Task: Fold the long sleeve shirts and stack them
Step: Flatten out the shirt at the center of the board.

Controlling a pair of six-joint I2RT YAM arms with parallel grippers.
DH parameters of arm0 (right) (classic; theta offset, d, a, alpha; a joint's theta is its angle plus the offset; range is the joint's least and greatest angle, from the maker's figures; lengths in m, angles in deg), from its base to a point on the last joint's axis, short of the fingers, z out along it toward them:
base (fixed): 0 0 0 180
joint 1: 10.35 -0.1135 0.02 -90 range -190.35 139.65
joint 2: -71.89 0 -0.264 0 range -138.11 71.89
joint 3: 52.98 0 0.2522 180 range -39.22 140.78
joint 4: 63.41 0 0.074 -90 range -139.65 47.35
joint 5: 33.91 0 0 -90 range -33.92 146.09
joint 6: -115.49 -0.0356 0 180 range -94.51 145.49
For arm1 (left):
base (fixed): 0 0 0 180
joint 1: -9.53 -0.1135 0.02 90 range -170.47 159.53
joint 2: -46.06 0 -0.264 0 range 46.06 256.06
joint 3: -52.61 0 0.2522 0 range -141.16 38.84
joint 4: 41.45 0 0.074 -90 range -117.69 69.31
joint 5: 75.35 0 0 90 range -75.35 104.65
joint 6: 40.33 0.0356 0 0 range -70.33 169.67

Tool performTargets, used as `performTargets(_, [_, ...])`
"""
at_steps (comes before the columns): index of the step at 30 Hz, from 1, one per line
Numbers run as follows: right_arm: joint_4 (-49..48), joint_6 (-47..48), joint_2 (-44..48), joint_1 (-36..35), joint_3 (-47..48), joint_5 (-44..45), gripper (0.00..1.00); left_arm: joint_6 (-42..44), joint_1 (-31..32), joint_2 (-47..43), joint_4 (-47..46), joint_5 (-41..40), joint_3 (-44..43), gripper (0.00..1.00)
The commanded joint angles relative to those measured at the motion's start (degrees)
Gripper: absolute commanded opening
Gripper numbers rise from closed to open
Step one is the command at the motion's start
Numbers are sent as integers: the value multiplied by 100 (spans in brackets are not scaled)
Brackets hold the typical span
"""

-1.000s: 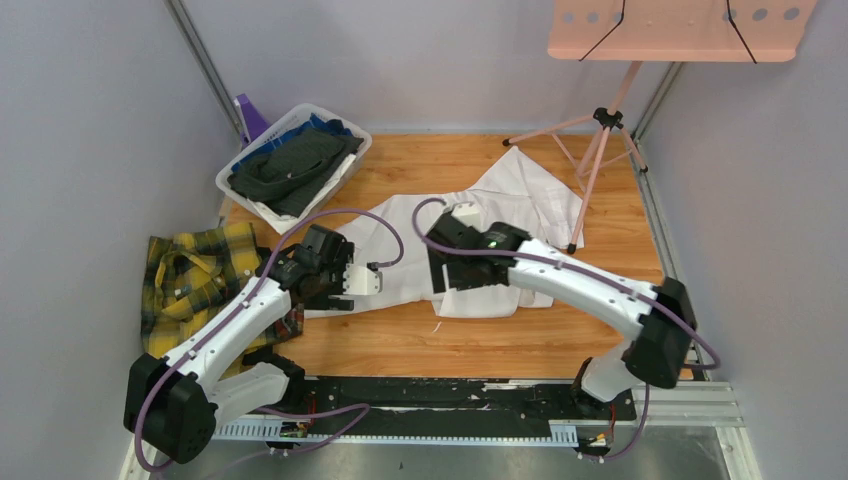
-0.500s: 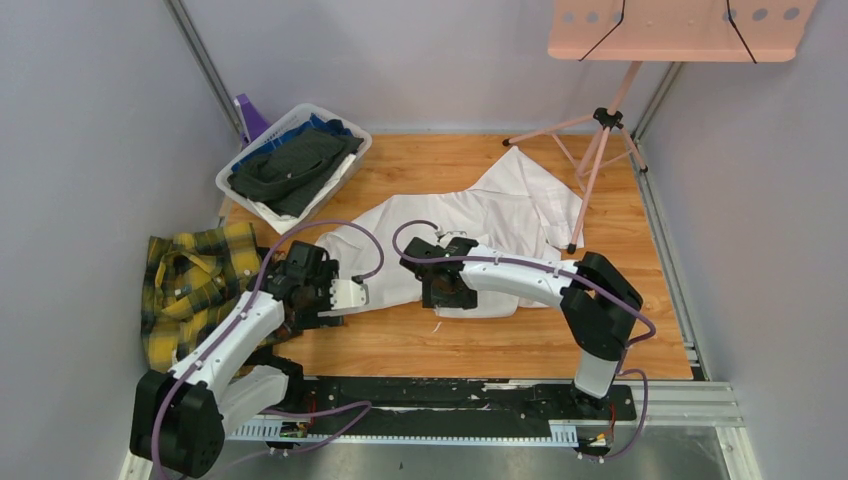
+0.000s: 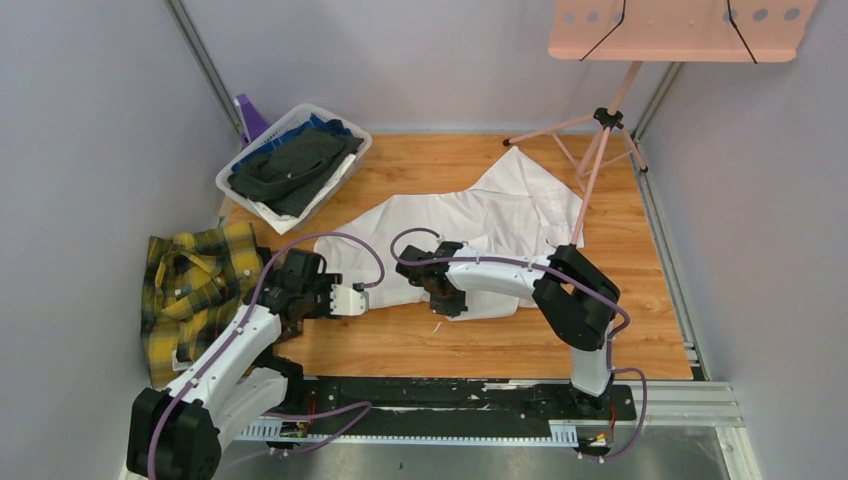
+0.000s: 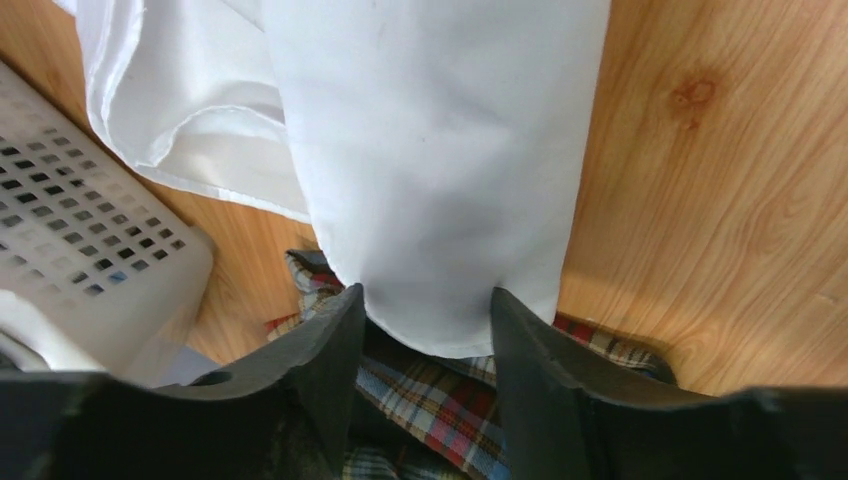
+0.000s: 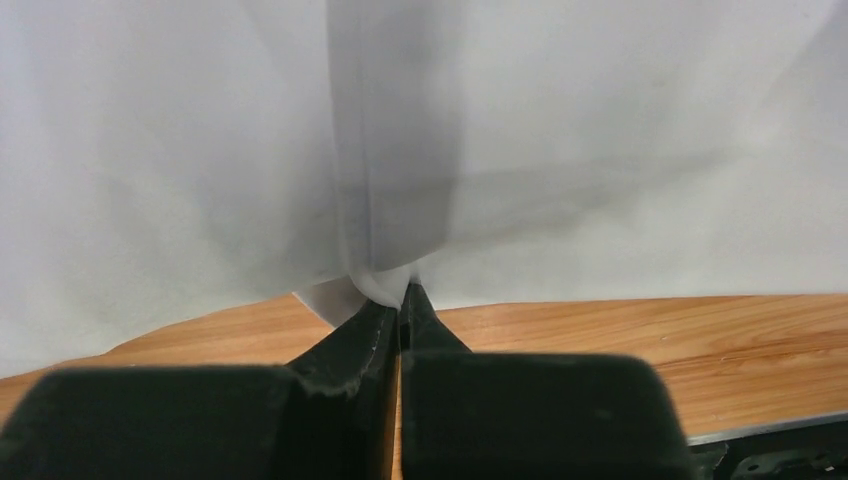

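- The right claw was pinched shut on a fold of the white shirt, which was spread across the tabletop.
- The left claw stood open astride its hem, gripping nothing.
- A one-sided pull might drag the shirt askew and bunch it.

Basket, stand behind; nearside seemingly open

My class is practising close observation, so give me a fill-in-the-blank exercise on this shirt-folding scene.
The right gripper, pinching the white shirt, is ___.
The left gripper, straddling that shirt's edge, is ___.
The plaid shirt lies at the table's ___ edge.
Missing words: shut; open; left.
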Motion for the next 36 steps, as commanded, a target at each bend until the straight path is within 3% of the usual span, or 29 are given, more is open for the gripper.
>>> performTargets(1, [265, 41, 622, -12, -255, 70, 0, 311, -30, -99, -265, 24, 56, 52])
performTargets(5, [355, 719, 1508, -12, -744, -610, 0, 492, -33, 62, -365, -105, 185, 28])
performTargets(6, [457, 923, 1798, -12, -815, -815, 0, 528, -31, 147, -410, -123, 223, 11])
performTargets(7, [540, 1176, 2031, -17, -872, -1062, 0, 525, -30, 209, -449, -136, 232, 2])
performTargets(8, [716, 1330, 2262, -13, -892, -1179, 0, 519, -34, 246, -508, -139, 241, 0])
performTargets(15, [2142, 1754, 3971, 475, -628, -1633, 0, 719, -40, 343, -708, -565, 311, 0])
performTargets(21, [2244, 1890, 5280, 1708, -682, -1885, 0, 938, -35, 230, -820, -759, 401, 0])
performTargets(28, [2217, 2342, 5582, 2677, 18, -2752, 0, 1148, -32, 43, -682, -969, 269, 0])
performTargets(32, [2521, 2322, 5710, 2694, 555, -2986, 0, 1292, -41, -24, -637, -1068, 269, 0])
performTargets(36, [2866, 2095, 6134, 2695, 426, -3462, 0, 1375, -36, -195, -389, -918, 157, 0])
